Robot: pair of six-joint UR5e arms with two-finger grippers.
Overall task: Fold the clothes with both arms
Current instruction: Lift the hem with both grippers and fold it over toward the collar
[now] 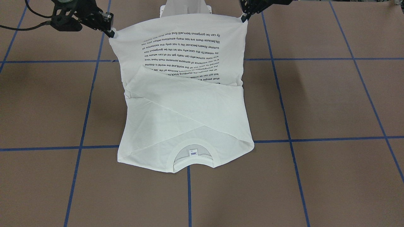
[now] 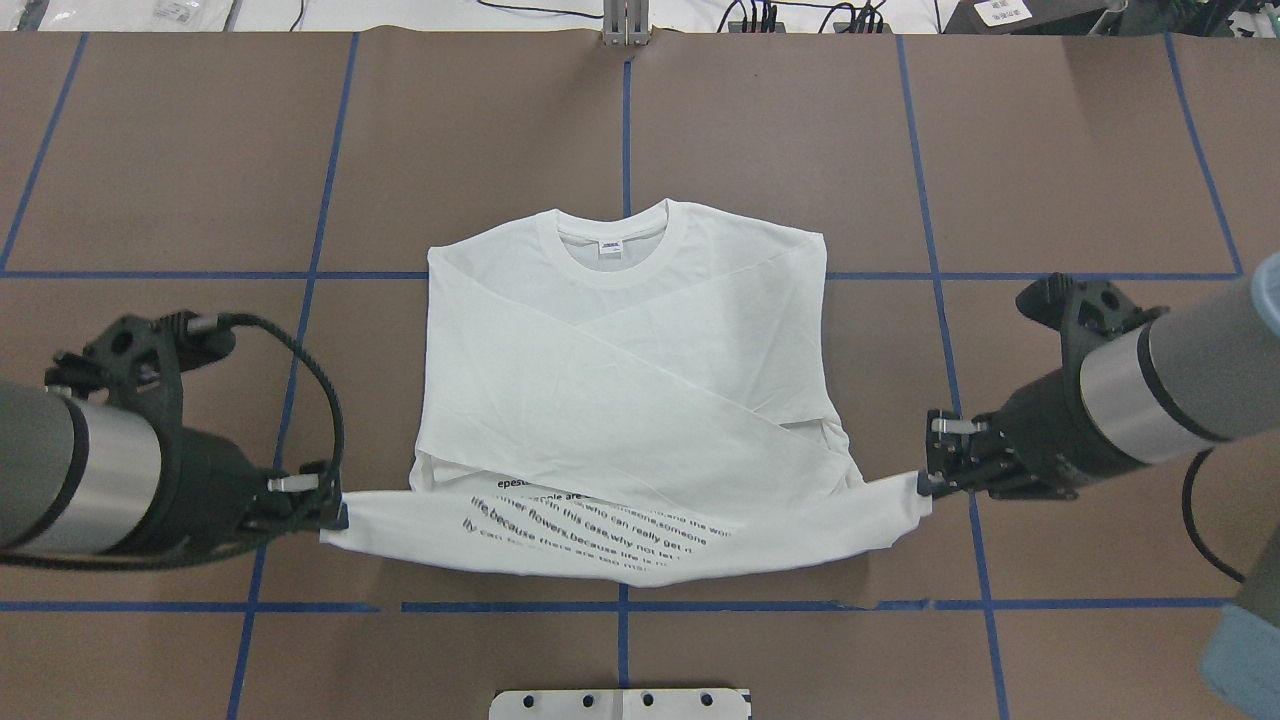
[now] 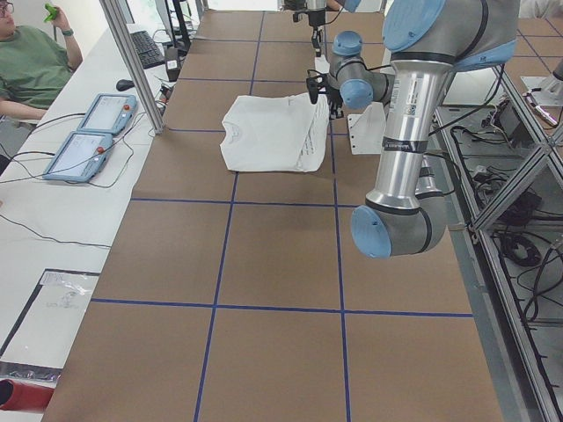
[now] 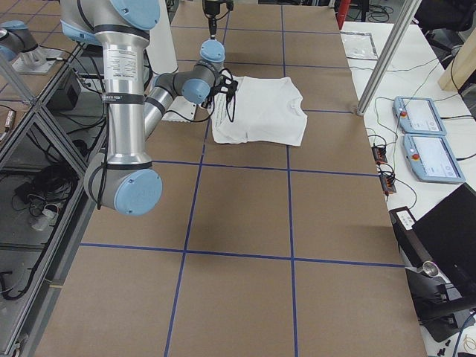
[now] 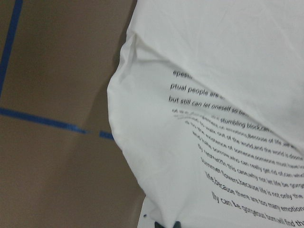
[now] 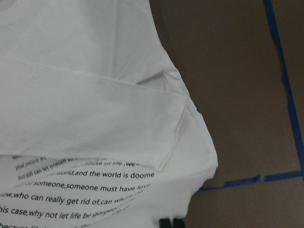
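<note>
Reaching inward from opposite sides with left arm (image 2: 100, 480) and right arm (image 2: 1150, 380), forearms angled down, wrists pointing mostly down, left gripper (image 2: 338, 515) and right gripper (image 2: 920, 485) well apart, each pinched closed on a hem corner of the T-shirt (image 2: 620, 400)

Table: brown paper cover (image 2: 1050, 150), marked into a grid by blue tape lines (image 2: 627, 130).
Side bench (image 3: 53, 220): white, with a teach pendant (image 3: 107, 112) just beside a second pendant (image 3: 77, 156) (screens up).
Person (image 3: 31, 66): green top, at the bench.
Post (image 3: 132, 66): aluminium, upright.

Brown table (image 2: 1050, 150) gridded with blue tape (image 2: 627, 130), white side bench (image 3: 35, 237), two teach pendants (image 3: 79, 156), aluminium post (image 3: 132, 61)
</note>
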